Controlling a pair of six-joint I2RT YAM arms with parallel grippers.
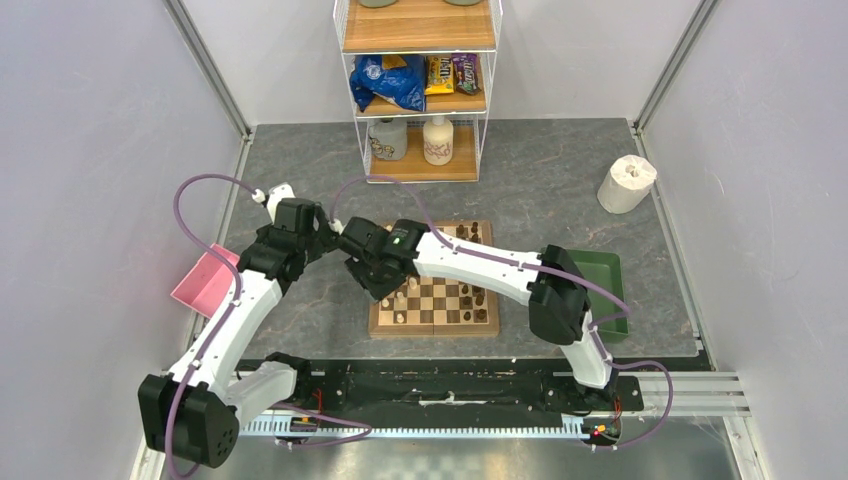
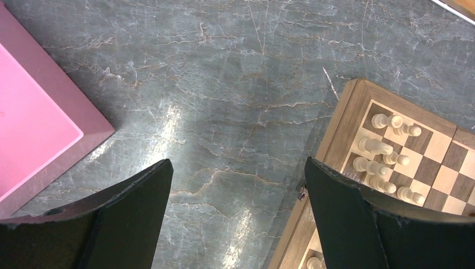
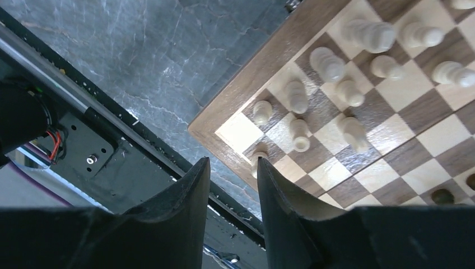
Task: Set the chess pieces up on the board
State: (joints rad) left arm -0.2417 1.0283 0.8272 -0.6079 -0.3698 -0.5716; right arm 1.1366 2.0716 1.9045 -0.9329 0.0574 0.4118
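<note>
**Top view.** The board (image 1: pixel 435 329) lies at the centre of the grey counter (image 1: pixel 540 190), just above the arm bases. Pale pieces (image 1: pixel 400 305) stand on its left squares. Dark pieces (image 1: pixel 468 232) stand at its upper right, with several more at lower right. Both arms reach inward, the right one over the board's left part and the left one over bare counter beside it. A pink tray (image 1: pixel 205 280) sits at the left edge of the counter and a green tray (image 1: pixel 605 275) to the right of the board. A paper roll (image 1: pixel 627 183) stands at upper right, and a shelf (image 1: pixel 420 165) at upper centre.

**Left wrist view.** The left tool (image 2: pixel 238 165) hangs over bare counter with its jaws spread wide and nothing between them. The pink tray fills the upper left of the frame. A corner of the board, carrying pale pieces, shows at right.

**Right wrist view.** The right tool (image 3: pixel 231 165) hangs over the board's near corner and the counter edge. Its jaws are parted by a narrow gap, and that gap is empty. One pale piece shows just beside the tip of the finger (image 3: pixel 280 207) on the right of the frame, partly hidden by it; whether they touch cannot be told. More pale pieces stand in two loose rows toward the upper right. Dark pieces show at lower right.
</note>
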